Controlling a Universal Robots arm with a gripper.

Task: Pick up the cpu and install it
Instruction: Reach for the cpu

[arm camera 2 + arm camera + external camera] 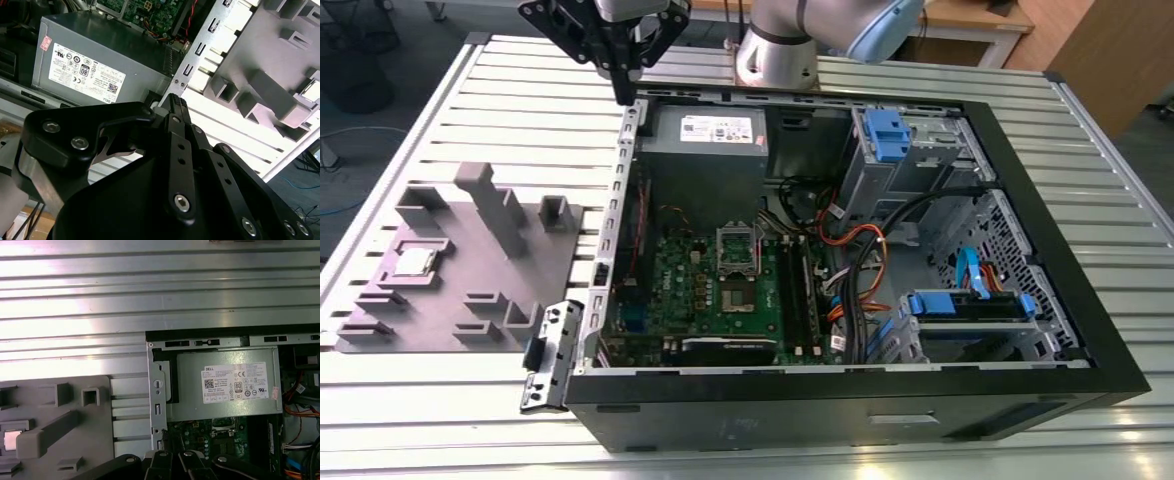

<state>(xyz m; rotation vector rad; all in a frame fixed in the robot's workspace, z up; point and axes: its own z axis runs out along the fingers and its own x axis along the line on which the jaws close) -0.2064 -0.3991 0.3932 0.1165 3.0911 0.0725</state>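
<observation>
The cpu (416, 261), a small pale silver square, lies in a recess of the grey fixture (467, 270) on the exterior view's left, and the first wrist view shows the cpu (12, 440) there too. My black gripper (627, 92) hangs high over the far corner of the open computer case (854, 400), well away from the cpu. Its fingers (175, 107) are shut together and hold nothing. On the green circuit board (687, 290) inside the case sits the metal socket frame (738, 248).
A grey box with a white label (707, 130) fills the case's far end, beside the gripper. Orange and black cables (854, 260) and blue drive brackets (967, 305) crowd the case's right half. The fixture carries tall grey blocks (494, 205). A slatted metal table (480, 100) bears everything.
</observation>
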